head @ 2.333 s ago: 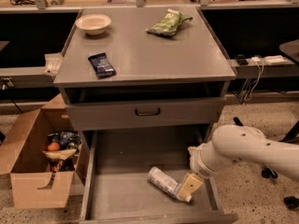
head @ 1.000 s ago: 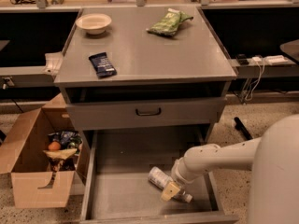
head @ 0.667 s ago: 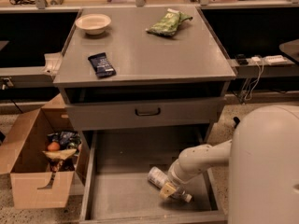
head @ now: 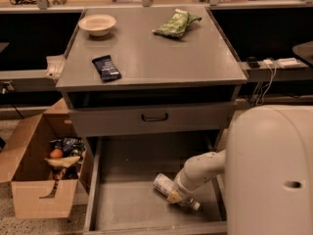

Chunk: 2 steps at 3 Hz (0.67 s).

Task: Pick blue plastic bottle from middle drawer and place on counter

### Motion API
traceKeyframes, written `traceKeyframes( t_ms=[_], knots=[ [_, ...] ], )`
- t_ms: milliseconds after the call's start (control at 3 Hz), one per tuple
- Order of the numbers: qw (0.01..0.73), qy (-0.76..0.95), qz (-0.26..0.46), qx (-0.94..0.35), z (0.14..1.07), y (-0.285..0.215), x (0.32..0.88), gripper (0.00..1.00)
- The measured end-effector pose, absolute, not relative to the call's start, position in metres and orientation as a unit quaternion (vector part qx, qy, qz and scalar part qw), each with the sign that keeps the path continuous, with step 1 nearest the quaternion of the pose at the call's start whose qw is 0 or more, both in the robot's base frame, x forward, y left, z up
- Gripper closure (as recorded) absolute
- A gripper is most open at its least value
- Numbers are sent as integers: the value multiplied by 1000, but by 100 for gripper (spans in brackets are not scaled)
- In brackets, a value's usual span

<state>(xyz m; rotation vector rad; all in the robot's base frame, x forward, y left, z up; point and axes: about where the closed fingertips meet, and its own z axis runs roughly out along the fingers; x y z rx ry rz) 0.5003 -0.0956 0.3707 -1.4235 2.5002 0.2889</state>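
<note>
The blue plastic bottle lies on its side on the floor of the open middle drawer, right of centre, its white cap pointing front right. My gripper is down on the bottle's middle, at the end of the white arm that reaches in from the right and hides that part of the bottle. The bottle rests on the drawer floor. The grey counter is the cabinet's top, above the drawer.
On the counter are a cream bowl, a green snack bag and a dark blue wrapper. A shut drawer front with a black handle overhangs the open drawer. A cardboard box stands at the left. My white body fills the lower right.
My arm has swung in from the right and lowered the gripper onto the bottle. My white body now fills more of the lower right. The bottle has barely moved.
</note>
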Motion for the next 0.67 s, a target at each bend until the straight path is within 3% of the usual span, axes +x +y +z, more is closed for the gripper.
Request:
traceKeyframes(
  t_ms=[333, 667],
  knots=[
    [190, 845, 102, -490, 424, -98, 515, 96],
    [274, 824, 156, -470, 522, -84, 549, 100]
  ],
)
